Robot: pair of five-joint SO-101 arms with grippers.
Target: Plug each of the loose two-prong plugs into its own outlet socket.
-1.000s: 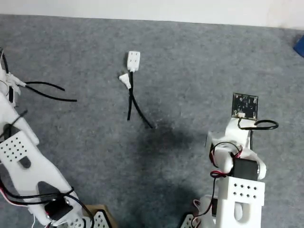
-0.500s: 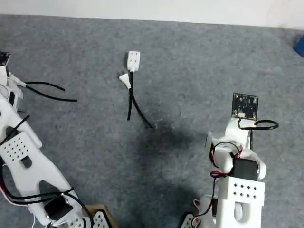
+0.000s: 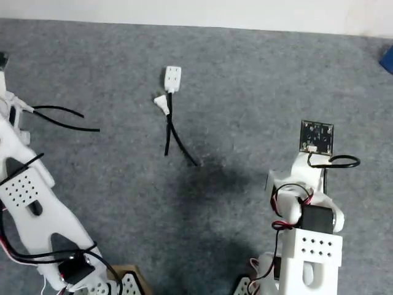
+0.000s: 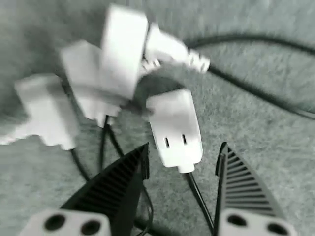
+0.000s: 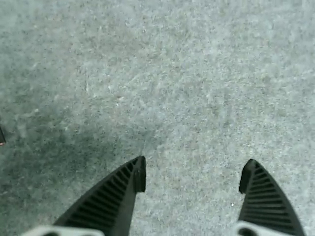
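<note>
My left end effector (image 4: 184,147) is about half open and holds nothing. Between its two black fingers (image 4: 120,179) lies a white outlet socket (image 4: 176,129) with two little slots. It lies flat on the grey bench (image 4: 275,123), and a black cord (image 4: 197,194) comes out of it. Just past it sits a blurry bunch of white plug parts (image 4: 118,54); I cannot tell them apart well. My right end effector (image 5: 194,173) is open too and hangs over bare grey bench with nothing in it. In the high view, another outlet socket (image 3: 172,78) lies in the upper middle of the frame. A loose two-prong plug (image 3: 162,102) lies just beside it, lower and to the left, not pushed in. Their black cords (image 3: 175,138) run down toward the middle. My left arm (image 3: 24,190) is at the left edge and my right arm (image 3: 307,230) is at the lower right.
</note>
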